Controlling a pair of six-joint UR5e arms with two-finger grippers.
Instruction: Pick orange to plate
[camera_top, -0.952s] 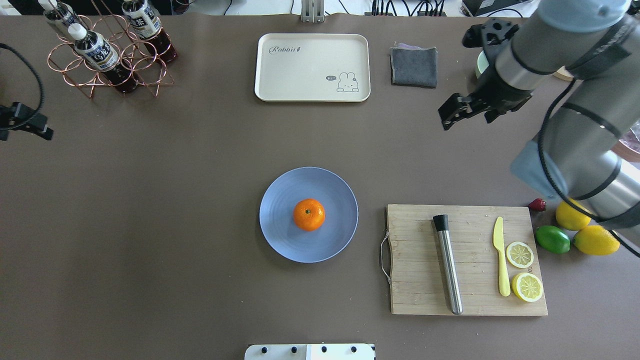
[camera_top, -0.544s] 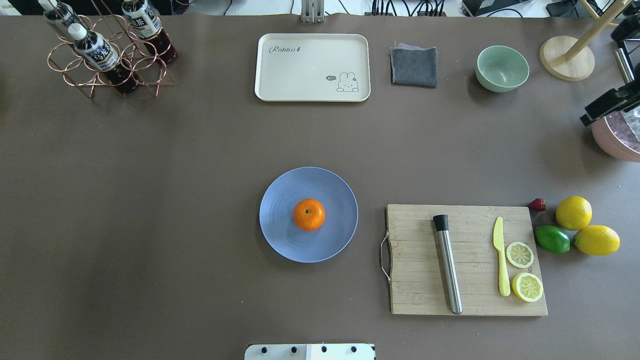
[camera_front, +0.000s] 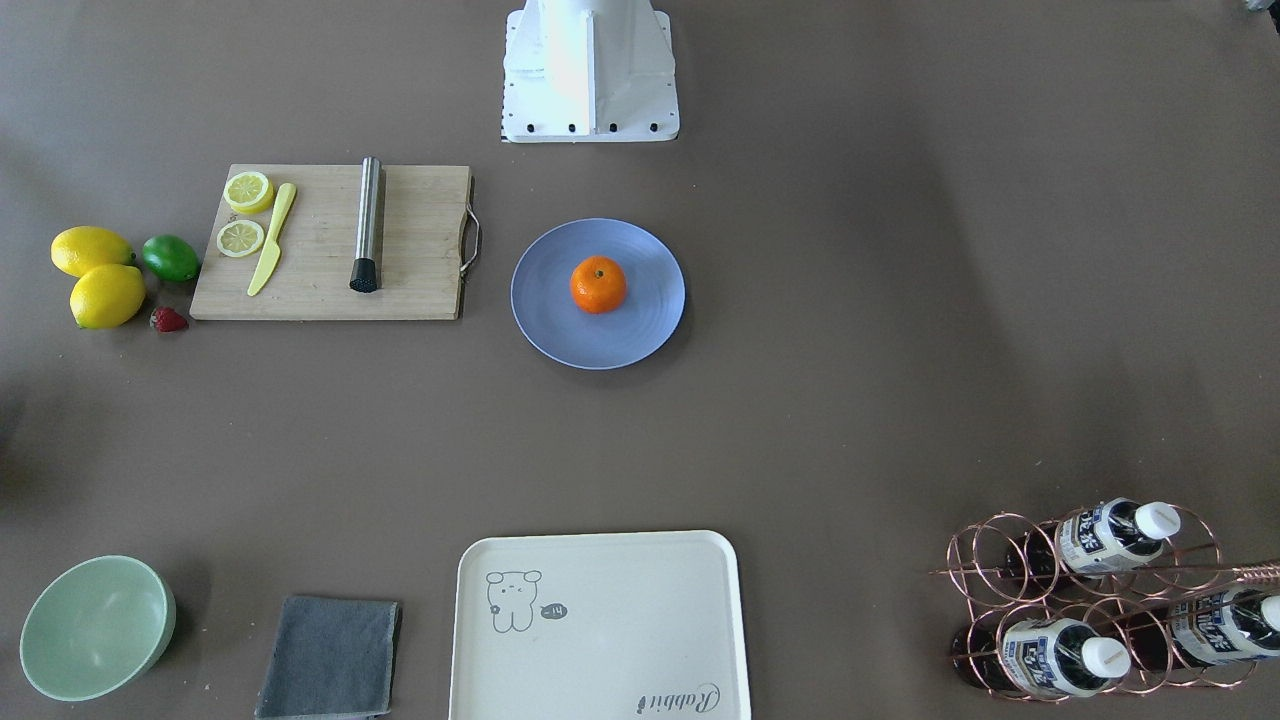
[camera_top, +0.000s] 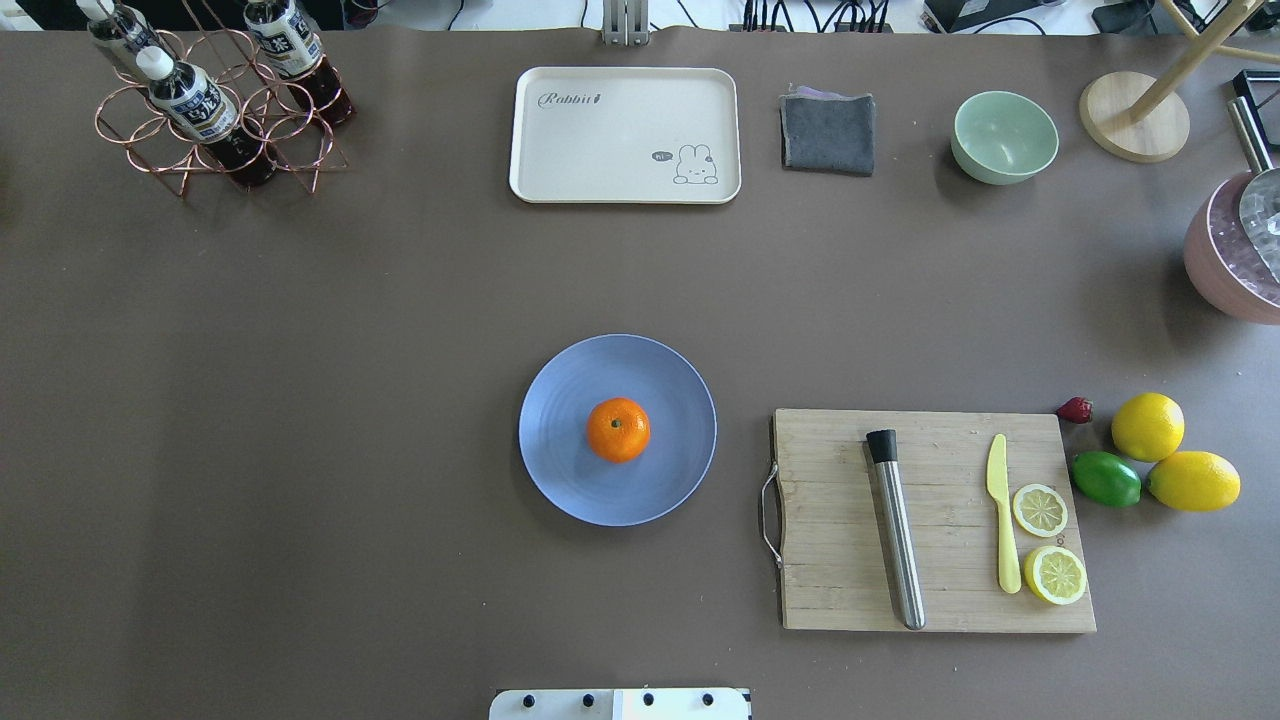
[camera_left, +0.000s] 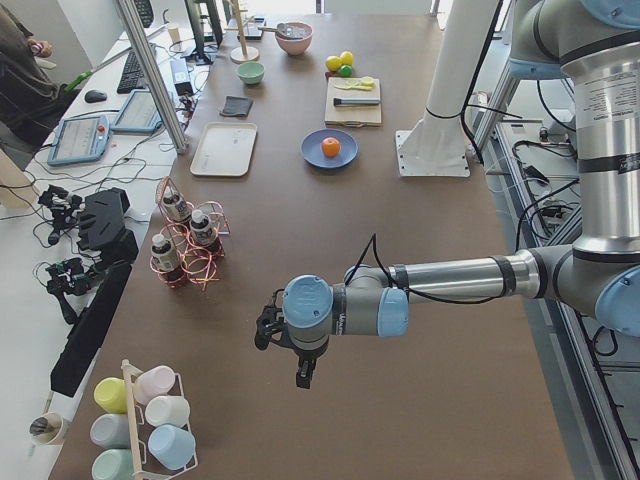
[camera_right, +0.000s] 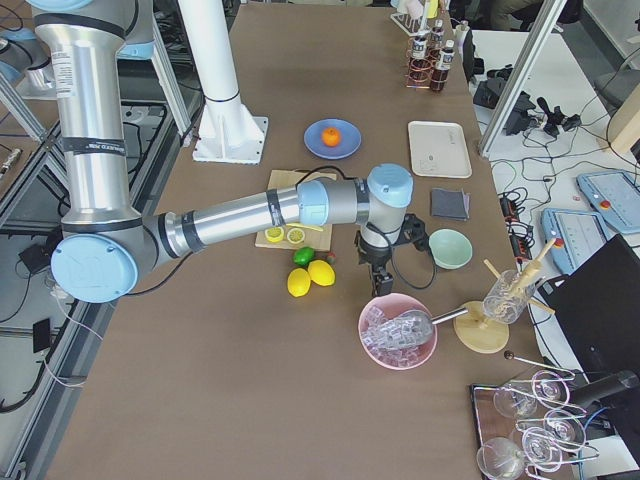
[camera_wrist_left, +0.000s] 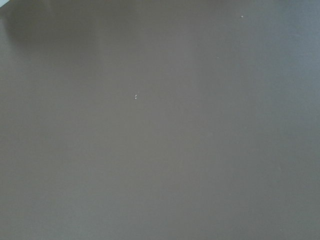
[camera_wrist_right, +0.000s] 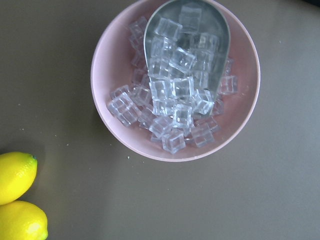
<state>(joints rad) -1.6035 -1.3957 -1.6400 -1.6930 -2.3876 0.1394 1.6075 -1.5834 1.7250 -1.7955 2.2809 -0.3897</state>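
One orange (camera_top: 618, 429) sits at the middle of the plate (camera_top: 560, 470), stem dimple up, with nothing touching it. The placing looks done, and the step in hand reads as the arms standing clear. I judge that no further grasp is called for, only that neither arm sweep across the plate. From overhead, the cutting board (camera_top: 830, 520) lies at 3 o'clock of the plate and the cream tray (camera_top: 600, 140) at 12 o'clock, both apart from it. The right fingers (camera_right: 383, 280) hang far out between 2 and 3 o'clock, above the pink bowl (camera_wrist_right: 240, 120) of ice, near the lemons (camera_wrist_right: 15, 175). The left fingers (camera_left: 303, 376) hover over bare bench (camera_top: 300, 400) well off toward 9 o'clock, past the bottle rack (camera_left: 185, 245). Both pairs show only in side views, so I cannot tell whether they are wide or narrow; each is well apart from the orange.
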